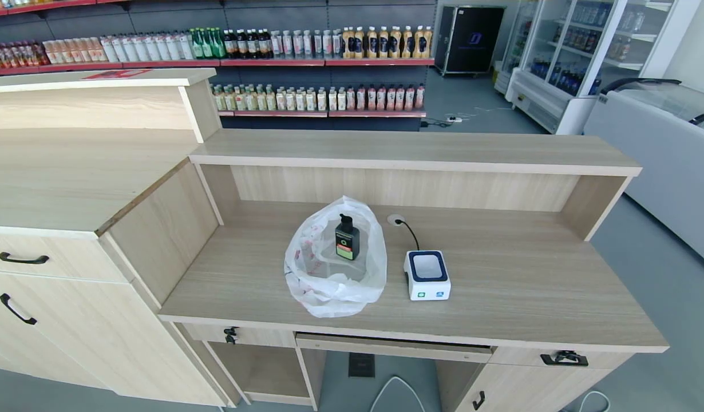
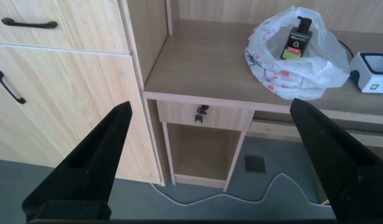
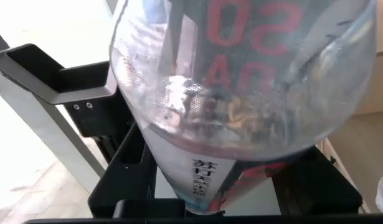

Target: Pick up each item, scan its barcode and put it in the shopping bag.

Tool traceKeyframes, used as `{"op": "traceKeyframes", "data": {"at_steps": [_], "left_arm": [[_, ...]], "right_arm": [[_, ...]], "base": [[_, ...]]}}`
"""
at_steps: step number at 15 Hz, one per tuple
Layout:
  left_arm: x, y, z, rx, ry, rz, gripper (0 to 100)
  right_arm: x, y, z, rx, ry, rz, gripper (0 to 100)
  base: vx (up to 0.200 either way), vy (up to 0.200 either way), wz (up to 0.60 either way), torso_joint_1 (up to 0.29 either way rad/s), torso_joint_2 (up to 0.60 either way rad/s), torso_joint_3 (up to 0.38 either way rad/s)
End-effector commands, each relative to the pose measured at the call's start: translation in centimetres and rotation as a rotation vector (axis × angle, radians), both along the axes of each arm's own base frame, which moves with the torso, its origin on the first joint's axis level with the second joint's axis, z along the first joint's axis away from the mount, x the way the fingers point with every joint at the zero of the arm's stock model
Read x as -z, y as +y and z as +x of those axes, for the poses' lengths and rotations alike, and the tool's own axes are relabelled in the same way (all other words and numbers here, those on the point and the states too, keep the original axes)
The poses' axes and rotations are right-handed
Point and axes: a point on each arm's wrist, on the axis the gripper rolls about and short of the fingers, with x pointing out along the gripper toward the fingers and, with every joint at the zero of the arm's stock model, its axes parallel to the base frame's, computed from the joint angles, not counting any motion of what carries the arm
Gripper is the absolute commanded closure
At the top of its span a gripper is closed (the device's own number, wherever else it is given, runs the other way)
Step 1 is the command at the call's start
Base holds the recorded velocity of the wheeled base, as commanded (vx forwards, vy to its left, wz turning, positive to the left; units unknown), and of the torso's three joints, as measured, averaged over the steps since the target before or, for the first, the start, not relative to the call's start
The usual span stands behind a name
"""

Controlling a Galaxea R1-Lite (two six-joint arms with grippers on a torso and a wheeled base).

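A translucent white shopping bag (image 1: 315,297) stands open on the wooden counter (image 1: 529,274). A black pump bottle (image 1: 347,238) stands upright inside it. Right of the bag sits a white barcode scanner (image 1: 427,273) with a dark window facing up. The left wrist view shows my left gripper (image 2: 210,102) open and holding nothing, above counter height in front of the counter's left end, with the bag (image 2: 303,78), pump bottle (image 2: 296,42) and scanner (image 2: 373,64) beyond it. The right wrist view shows a clear plastic bottle with red print (image 3: 241,81) pressed close between my right gripper's (image 3: 191,130) black fingers (image 3: 60,78).
A raised ledge (image 1: 415,151) runs along the counter's back. A taller cabinet (image 1: 71,189) walls its left side. The scanner's cable (image 1: 410,232) runs to a hole behind it. Drawers with a key (image 2: 202,114) hang under the front edge. Drink shelves and freezers stand beyond.
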Motion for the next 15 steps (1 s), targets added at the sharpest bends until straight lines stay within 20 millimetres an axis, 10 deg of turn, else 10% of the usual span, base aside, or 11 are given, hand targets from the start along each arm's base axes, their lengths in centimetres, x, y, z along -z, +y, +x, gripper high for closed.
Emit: {"op": "traceKeyframes", "data": {"at_steps": [1,15], "left_arm": [[0.0,0.0,0.0,0.000,0.000,0.000,0],[0.0,0.0,0.0,0.000,0.000,0.000,0]], "right_arm": [[1.1,-0.3,-1.3,0.000,0.006,-0.001,100],[1.8,-0.2,0.6,0.034,0.004,-0.010,100]], "base": [[0.000,0.000,0.00,0.000,0.00,0.000],[0.000,0.000,0.00,0.000,0.00,0.000]]}}
